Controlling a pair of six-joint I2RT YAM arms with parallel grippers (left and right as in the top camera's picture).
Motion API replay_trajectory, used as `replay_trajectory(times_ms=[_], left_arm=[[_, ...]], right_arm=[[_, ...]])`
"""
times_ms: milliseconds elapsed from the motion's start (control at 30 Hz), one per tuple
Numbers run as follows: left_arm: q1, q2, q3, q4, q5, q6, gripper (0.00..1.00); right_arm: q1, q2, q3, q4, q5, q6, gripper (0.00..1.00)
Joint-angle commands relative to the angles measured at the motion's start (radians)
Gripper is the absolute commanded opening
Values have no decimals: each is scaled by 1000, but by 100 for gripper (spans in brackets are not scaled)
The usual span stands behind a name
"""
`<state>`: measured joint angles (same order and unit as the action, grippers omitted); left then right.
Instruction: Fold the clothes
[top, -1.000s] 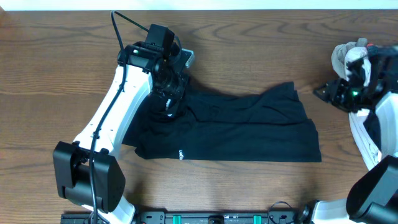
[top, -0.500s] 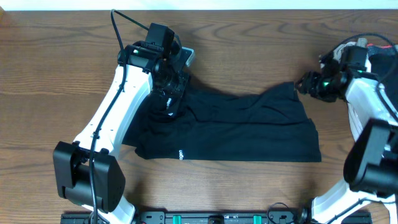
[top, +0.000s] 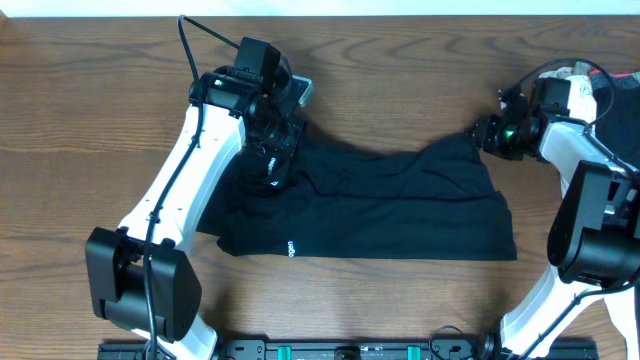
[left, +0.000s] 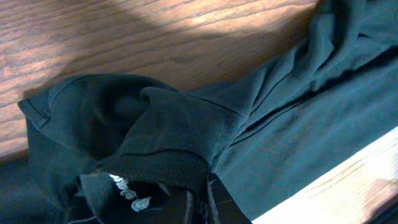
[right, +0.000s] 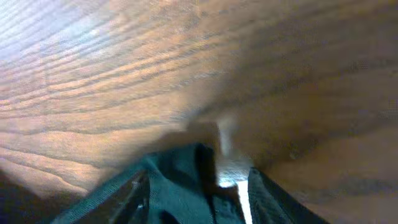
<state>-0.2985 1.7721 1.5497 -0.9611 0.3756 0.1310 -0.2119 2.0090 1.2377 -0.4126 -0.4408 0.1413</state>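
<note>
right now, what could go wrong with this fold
The right gripper straddles only the corner tip of the black shirt, jaws open; closing there may catch too little cloth and slip. The left gripper pinches a bunched collar, so lifting could drag wrinkles into the fold.

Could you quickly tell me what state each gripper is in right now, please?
Left gripper: closed on the collar of the black shirt.
Right gripper: open around a corner of the shirt.
</note>
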Motion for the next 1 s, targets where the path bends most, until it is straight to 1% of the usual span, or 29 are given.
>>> replay_trajectory(times_ms=[0,167,267,300,667,800,967], left_arm=[[-2,5,6,1,6,5,8],[-2,5,6,1,6,4,9],[-2,5,6,1,6,-8,8],[-2,5,6,0,6,-14,9],[-2,5,6,-3,6,-15,8],[-2,5,6,-3,6,-18,8],[-2,5,6,-3,6,-18,8]], right_arm=[[23,19,5,-2,-23,31,45],[38,22,5,-2,-2,30,45],[46,22,5,2,22,32,37],[48,22,5,2,40,40,36],[50,32,3,2,79,50,33],[51,60,3,3,73,72,24],[45,65,4,28,36,71,4]])
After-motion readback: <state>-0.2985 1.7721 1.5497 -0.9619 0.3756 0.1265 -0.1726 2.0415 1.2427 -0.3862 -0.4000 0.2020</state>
